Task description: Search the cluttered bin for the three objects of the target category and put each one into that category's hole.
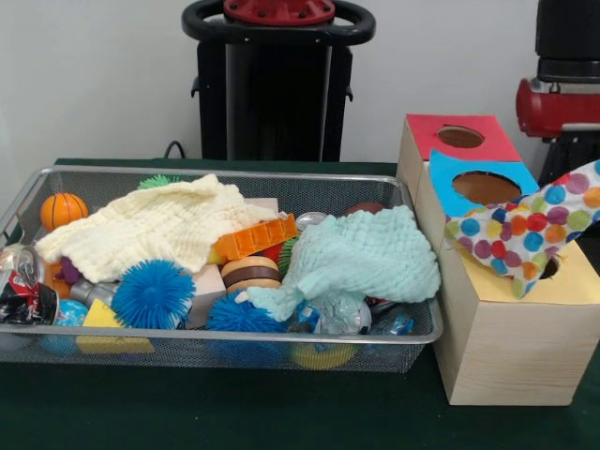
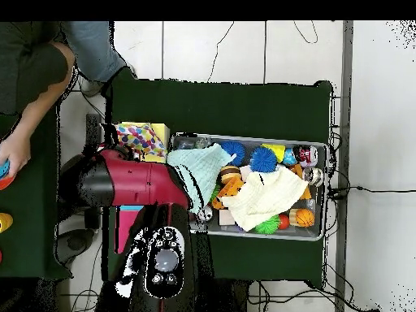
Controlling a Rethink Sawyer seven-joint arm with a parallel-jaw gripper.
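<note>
Mostly crowded bin (image 1: 412,330) (cloths (image 1: 361,255) uppermost)

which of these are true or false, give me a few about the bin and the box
1. A polka-dot cloth hangs partly over the box's yellow hole. True.
2. The bin holds two blue spiky balls. True.
3. The mint cloth lies on the table outside the bin. False: it lies inside the bin, on top of other things.
4. The orange ball sits in the red hole. False: it is in the bin's corner, and the red hole shows nothing in it.
5. The wooden box stands beside the bin. True.
</note>
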